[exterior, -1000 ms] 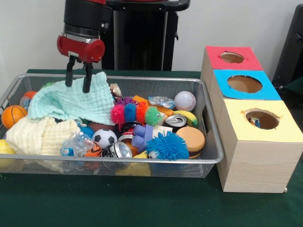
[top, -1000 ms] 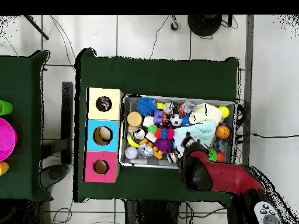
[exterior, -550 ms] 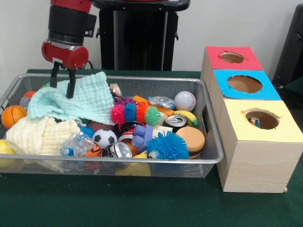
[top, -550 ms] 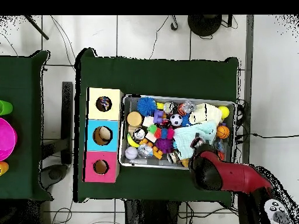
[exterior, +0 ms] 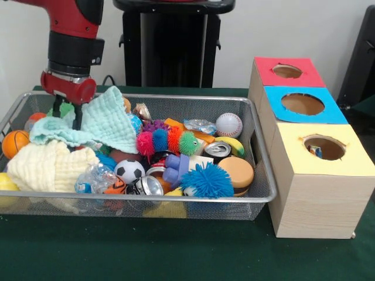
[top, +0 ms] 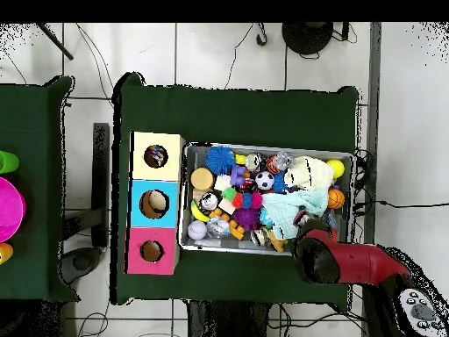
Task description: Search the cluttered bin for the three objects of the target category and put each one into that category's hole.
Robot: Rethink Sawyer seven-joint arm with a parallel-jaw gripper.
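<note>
Dark green cloth covers the table (exterior: 193, 257), where a silver wire-mesh bin (exterior: 261, 175) sits crowded with toys beside a row of three wooden boxes topped red (exterior: 287, 71), blue (exterior: 303, 104) and yellow (exterior: 326, 149), each with a round hole. Over the bin's far left corner, the red and black gripper (exterior: 65, 110) reaches down onto a mint green waffle-weave cloth (exterior: 99, 126), whose top edge peaks up beside it; the fingers are spread rather than closed on it. The cloth drapes over a pale yellow cloth (exterior: 50, 167) below it. An orange mini basketball (exterior: 16, 142) lies at the left wall, a black-and-white mini soccer ball (exterior: 129, 171) near the front, and a white baseball (exterior: 228, 124) toward the right rear. A rainbow spiky caterpillar toy (exterior: 167, 140) stretches across the middle, with a blue spiky ball (exterior: 206, 180) in front of it.
</note>
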